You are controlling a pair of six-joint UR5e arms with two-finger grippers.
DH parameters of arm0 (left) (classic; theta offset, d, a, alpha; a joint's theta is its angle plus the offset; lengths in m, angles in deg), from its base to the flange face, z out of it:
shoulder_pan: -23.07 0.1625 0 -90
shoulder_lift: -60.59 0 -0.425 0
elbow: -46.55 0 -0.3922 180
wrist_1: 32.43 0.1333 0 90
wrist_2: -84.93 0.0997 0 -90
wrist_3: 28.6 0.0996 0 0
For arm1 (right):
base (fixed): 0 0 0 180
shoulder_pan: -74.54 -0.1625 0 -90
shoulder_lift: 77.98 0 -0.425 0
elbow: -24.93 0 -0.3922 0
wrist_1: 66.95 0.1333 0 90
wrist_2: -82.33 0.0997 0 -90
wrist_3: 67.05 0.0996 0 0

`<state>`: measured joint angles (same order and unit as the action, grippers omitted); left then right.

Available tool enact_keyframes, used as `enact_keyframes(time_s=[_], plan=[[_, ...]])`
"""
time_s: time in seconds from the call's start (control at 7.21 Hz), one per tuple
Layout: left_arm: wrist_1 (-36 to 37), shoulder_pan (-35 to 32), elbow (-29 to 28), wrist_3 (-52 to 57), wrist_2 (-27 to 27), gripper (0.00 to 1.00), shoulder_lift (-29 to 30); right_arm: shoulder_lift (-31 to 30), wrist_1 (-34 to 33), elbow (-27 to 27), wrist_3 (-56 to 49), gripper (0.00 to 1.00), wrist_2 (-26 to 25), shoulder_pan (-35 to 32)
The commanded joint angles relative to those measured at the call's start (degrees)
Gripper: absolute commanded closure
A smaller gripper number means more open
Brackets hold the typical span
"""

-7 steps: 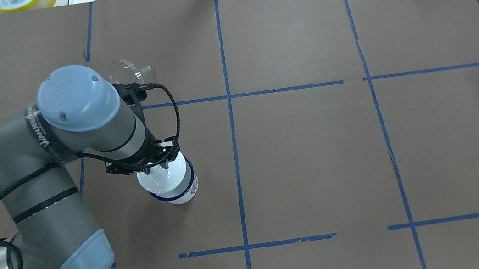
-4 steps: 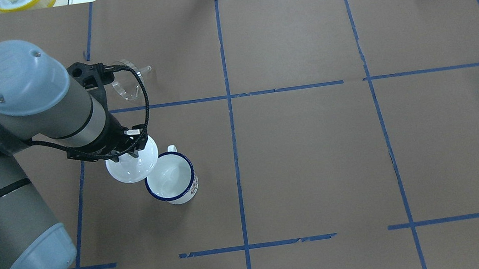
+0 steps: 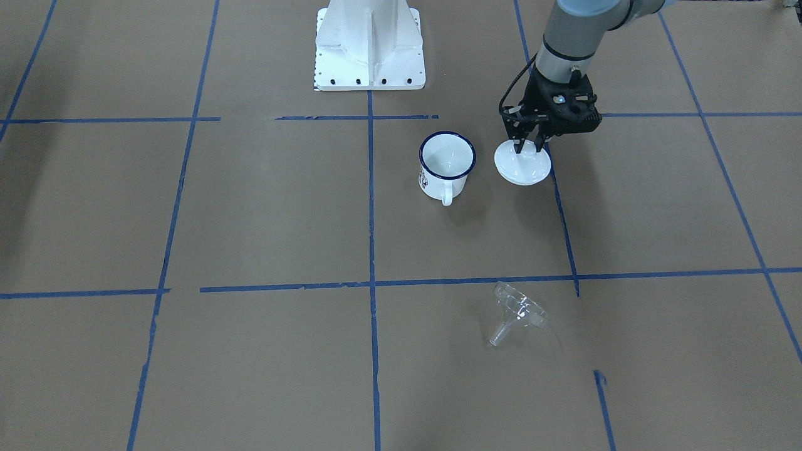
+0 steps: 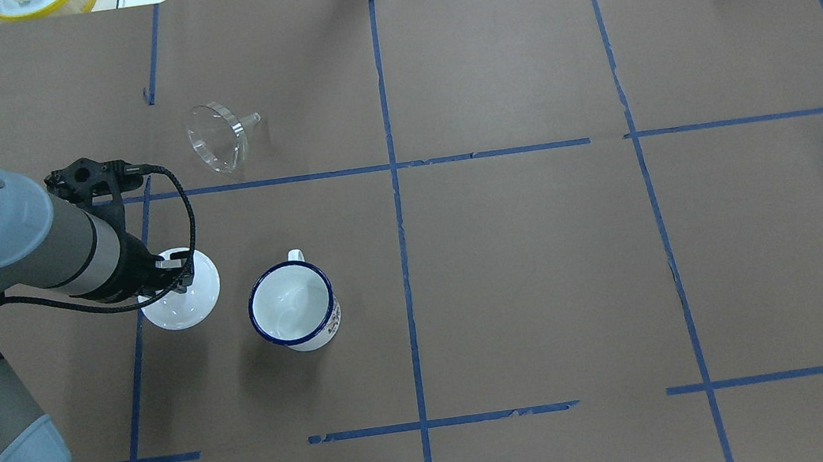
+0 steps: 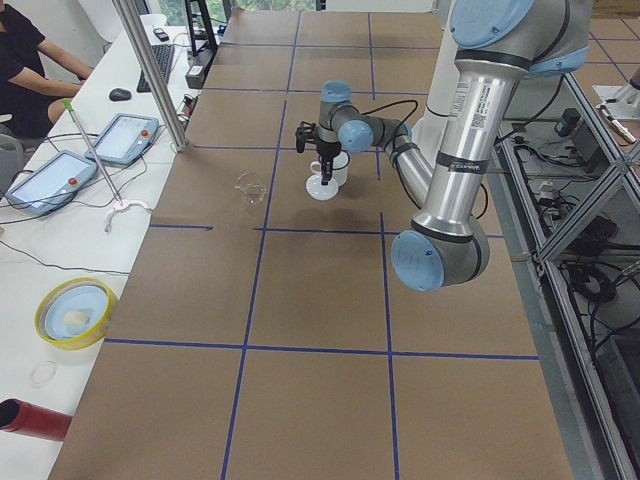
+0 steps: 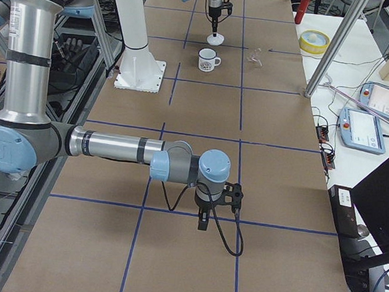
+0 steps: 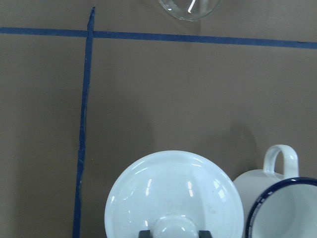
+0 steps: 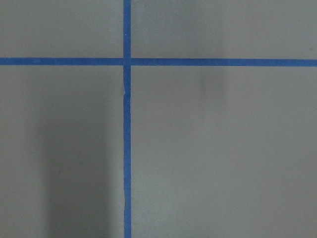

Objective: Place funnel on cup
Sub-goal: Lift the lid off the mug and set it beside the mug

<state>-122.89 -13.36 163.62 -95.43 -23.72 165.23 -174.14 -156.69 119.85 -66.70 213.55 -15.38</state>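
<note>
The white cup [image 4: 293,306] with a dark blue rim stands upright and uncovered; it also shows in the front view [image 3: 446,164]. The clear funnel [image 4: 216,136] lies on its side beyond the cup, apart from it, and also shows in the front view [image 3: 517,313]. My left gripper [image 4: 176,282] is shut on the knob of a round white lid [image 4: 186,302], held low to the left of the cup; the wrist view shows the lid [image 7: 168,188] beside the cup [image 7: 282,208]. My right gripper [image 6: 202,223] shows only in the exterior right view, far from these things; I cannot tell its state.
The robot's white base plate [image 3: 369,44] stands at the near table edge. A yellow bowl [image 4: 39,2] sits beyond the far edge. Blue tape lines cross the brown table cover [image 4: 527,263]. Operator consoles [image 5: 100,150] lie on the side bench.
My left gripper lifted the white lid off the cup and carried it to the left. The cup now stands uncovered, and the arm no longer hides the funnel.
</note>
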Motion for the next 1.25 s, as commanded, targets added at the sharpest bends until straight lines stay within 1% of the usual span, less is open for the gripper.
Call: enact_keyframes(time_s=[0.0, 0.14, 0.28, 0.42, 0.55, 0.83, 0.97, 1.11], plan=[[-7.2, 0.2, -7.3, -0.2, 0.6, 1.00, -0.8, 0.0, 0.0, 0.0, 0.0, 0.00, 0.0, 0.0], [-8.9, 0.2, -8.8, 0.1, 1.2, 1.00, -0.9, 0.0, 0.0, 0.0, 0.0, 0.00, 0.0, 0.0], [-9.1, 0.2, -9.0, 0.5, 1.2, 1.00, -1.1, 0.0, 0.0, 0.0, 0.0, 0.00, 0.0, 0.0], [-9.0, 0.2, -9.2, 2.6, 1.1, 0.62, -0.9, 0.0, 0.0, 0.0, 0.0, 0.00, 0.0, 0.0], [-9.0, 0.2, -9.8, 2.6, 1.2, 0.01, -0.7, 0.0, 0.0, 0.0, 0.0, 0.00, 0.0, 0.0], [-8.6, -0.1, -8.8, 2.8, 0.6, 0.00, -0.3, 0.0, 0.0, 0.0, 0.0, 0.00, 0.0, 0.0], [-7.7, -1.4, -7.7, 2.8, 0.5, 0.00, 0.1, 0.0, 0.0, 0.0, 0.0, 0.00, 0.0, 0.0], [-4.0, -4.1, -6.6, 2.6, 0.4, 0.00, 2.4, 0.0, 0.0, 0.0, 0.0, 0.00, 0.0, 0.0]])
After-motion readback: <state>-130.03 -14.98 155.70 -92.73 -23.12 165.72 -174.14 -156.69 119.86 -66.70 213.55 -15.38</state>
